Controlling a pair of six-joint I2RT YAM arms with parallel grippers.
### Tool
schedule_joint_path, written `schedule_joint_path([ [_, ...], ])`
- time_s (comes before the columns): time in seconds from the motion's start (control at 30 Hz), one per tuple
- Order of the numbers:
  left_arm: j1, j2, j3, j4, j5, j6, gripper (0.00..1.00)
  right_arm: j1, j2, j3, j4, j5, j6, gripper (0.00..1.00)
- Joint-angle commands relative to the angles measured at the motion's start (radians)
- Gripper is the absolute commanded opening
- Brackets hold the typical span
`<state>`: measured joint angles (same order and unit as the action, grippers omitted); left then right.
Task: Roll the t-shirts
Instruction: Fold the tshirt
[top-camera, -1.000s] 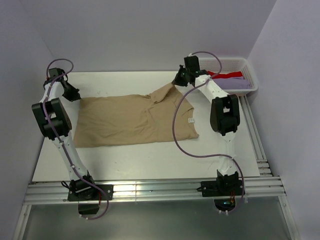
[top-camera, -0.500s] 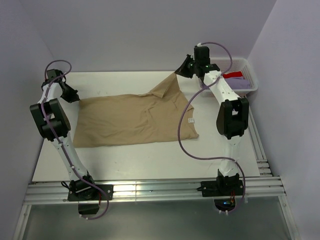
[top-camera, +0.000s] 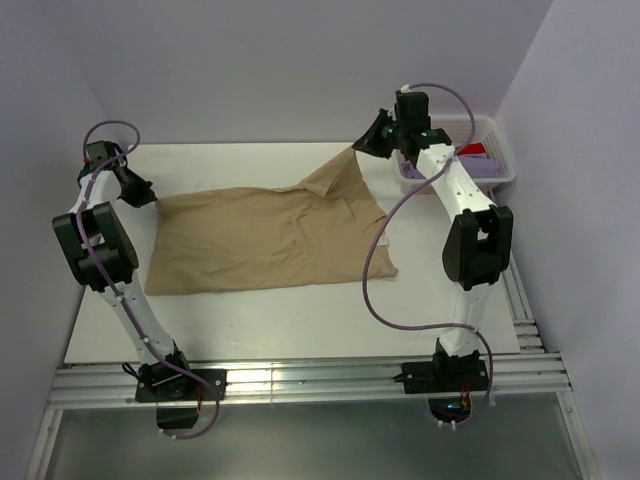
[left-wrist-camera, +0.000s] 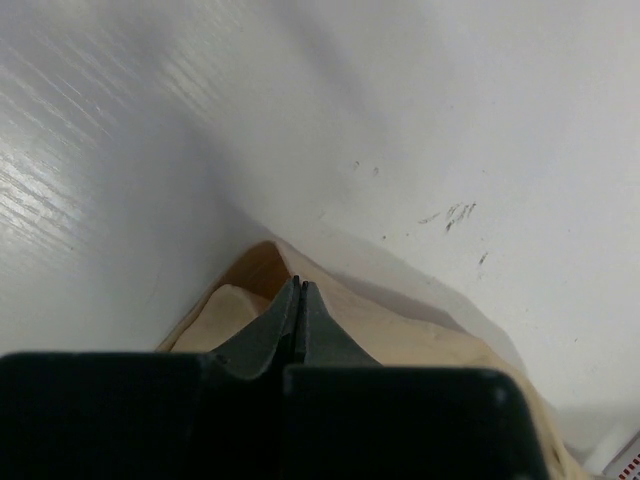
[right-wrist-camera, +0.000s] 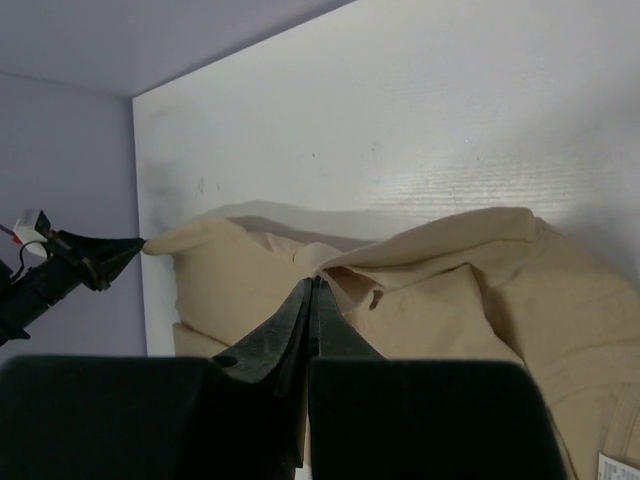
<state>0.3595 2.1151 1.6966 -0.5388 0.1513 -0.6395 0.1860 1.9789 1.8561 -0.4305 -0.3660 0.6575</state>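
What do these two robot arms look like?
The left arm and right arm are slim white tubes linked by chunky black joints, on black bases. A thin purple cable loops along each. The left hand and right hand are each two dark, tapering fingers.

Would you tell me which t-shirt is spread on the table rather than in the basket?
The tan t-shirt; the red t-shirt and lavender t-shirt lie in the white basket.
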Motion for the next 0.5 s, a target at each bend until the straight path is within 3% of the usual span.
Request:
schedule_joint_path([
  [0.0, 0.002, -0.084, -0.028, 0.071, 0.013, 0.014, 0.00, -0.023, -0.077, -0.050, 0.024, -0.028, 0.001, 0.00],
  [0.47, 0.041, -0.225, -0.205, 0.131, 0.059, 0.020, 0.00, -0.039, -0.215, -0.285, 0.105, -0.083, 0.016, 0.00],
])
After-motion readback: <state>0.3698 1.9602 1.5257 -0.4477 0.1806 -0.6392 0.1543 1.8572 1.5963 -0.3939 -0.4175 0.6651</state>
